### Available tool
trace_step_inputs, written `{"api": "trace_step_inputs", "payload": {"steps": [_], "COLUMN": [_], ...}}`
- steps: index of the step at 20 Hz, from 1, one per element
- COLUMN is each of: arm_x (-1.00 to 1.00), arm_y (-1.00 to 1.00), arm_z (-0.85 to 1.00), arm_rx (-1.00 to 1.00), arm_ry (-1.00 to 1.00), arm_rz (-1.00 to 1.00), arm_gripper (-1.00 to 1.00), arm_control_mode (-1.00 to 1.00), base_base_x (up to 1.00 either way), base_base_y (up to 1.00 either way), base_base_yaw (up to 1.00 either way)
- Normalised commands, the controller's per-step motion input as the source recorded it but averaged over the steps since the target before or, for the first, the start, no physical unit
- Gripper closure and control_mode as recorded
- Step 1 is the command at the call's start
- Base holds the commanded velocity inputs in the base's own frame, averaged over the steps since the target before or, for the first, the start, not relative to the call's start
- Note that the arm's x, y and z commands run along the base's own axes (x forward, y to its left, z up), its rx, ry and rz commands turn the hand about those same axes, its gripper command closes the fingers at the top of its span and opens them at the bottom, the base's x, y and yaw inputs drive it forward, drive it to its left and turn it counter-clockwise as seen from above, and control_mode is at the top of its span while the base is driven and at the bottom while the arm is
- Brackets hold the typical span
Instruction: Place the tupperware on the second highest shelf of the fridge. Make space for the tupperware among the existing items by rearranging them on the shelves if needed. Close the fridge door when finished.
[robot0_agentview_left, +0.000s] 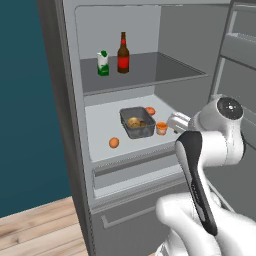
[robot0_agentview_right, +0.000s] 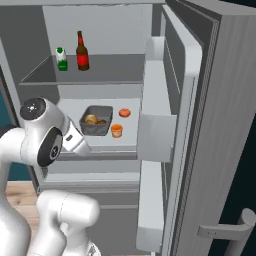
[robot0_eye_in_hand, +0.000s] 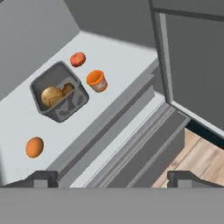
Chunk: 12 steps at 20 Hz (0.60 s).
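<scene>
The tupperware (robot0_agentview_left: 136, 122) sits on the second highest shelf (robot0_agentview_left: 102, 125), the pale panel of the fridge (robot0_agentview_left: 70, 100), with an orange cup (robot0_agentview_left: 161, 128) just beside it at three o'clock, one orange ball (robot0_agentview_left: 150, 110) at one o'clock and another (robot0_agentview_left: 114, 142) near the front at seven o'clock. The bottle (robot0_agentview_left: 123, 54) and carton (robot0_agentview_left: 103, 63) stand on the darker shelf above. The gripper (robot0_eye_in_hand: 112, 177) hovers outside the shelf front with its finger tips wide apart and nothing between them. The tub looks light and rigid, its smooth translucent walls probably slippery; any hold would best span the short sides at the rim. The fridge door (robot0_agentview_right: 200, 125) stands open
</scene>
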Motion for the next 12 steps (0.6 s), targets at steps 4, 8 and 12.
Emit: {"api": "trace_step_inputs", "payload": {"steps": [4, 8, 12], "arm_x": [-0.48, -0.22, 0.00], "arm_y": [-0.27, 0.00, 0.00], "arm_z": [-0.03, -0.02, 0.00], "arm_rx": [-0.10, -0.08, 0.00], "arm_ry": [-0.03, -0.01, 0.00], "arm_rz": [0.19, 0.07, 0.00], "arm_gripper": [-1.00, -1.00, -1.00], "arm_control_mode": [-1.00, 1.00, 1.00], "base_base_x": [0.00, -0.31, -0.79], "base_base_y": [0.00, 0.01, 0.05], "base_base_yaw": [0.00, 0.07, 0.12]}}
